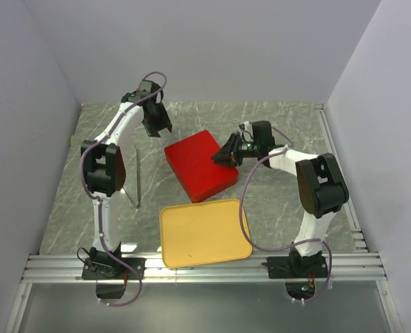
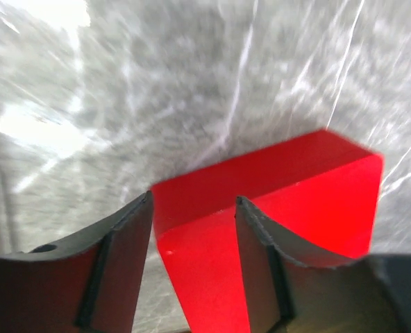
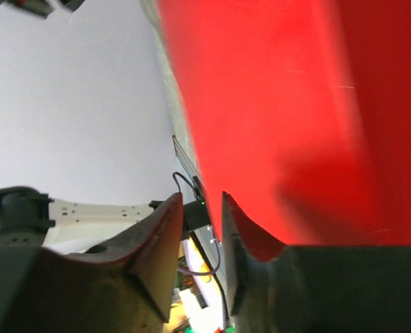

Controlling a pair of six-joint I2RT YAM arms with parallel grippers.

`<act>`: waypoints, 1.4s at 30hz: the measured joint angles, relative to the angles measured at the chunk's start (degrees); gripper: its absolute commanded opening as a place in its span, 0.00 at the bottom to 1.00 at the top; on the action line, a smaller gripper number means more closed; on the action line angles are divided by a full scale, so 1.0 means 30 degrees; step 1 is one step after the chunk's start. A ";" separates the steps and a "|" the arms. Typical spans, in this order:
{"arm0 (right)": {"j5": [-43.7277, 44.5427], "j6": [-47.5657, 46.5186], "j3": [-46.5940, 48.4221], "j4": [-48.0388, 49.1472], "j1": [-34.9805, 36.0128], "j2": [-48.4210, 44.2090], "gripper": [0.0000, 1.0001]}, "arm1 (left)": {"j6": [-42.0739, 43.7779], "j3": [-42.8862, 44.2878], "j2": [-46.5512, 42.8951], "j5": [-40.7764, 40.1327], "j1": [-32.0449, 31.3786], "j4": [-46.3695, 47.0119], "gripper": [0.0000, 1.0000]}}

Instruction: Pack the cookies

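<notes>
No cookies show in any view. A closed red box (image 1: pixel 200 165) lies on the marbled table. My left gripper (image 1: pixel 157 128) hovers by the box's far left corner. In the left wrist view that gripper (image 2: pixel 194 198) stands open, and the box's corner (image 2: pixel 303 180) shows through the gap, farther off. My right gripper (image 1: pixel 223 156) sits at the box's right edge. In the right wrist view it (image 3: pixel 202 198) is open with nothing between its jaws, and the red box (image 3: pixel 282 104) fills the frame beside one finger.
An empty yellow tray (image 1: pixel 204 232) lies in front of the box, near the arm bases. A thin dark strip (image 1: pixel 137 177) lies left of the box beside the left arm. White walls close in the table on three sides.
</notes>
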 measured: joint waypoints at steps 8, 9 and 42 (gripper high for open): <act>0.0969 -0.2499 0.3905 -0.3963 0.0510 -0.2601 0.48 | 0.0138 0.1071 -0.1632 -0.1450 0.1202 -0.0444 0.64; 0.1202 -0.2943 0.4437 -0.4605 0.0568 -0.3038 0.48 | 0.0211 0.1064 -0.2062 -0.1596 0.1260 -0.0408 0.64; 1.7398 -1.3151 -0.7468 -0.5544 0.1763 -2.4808 1.00 | 0.5355 -3.0294 -2.7409 -1.0222 0.0933 2.2622 1.00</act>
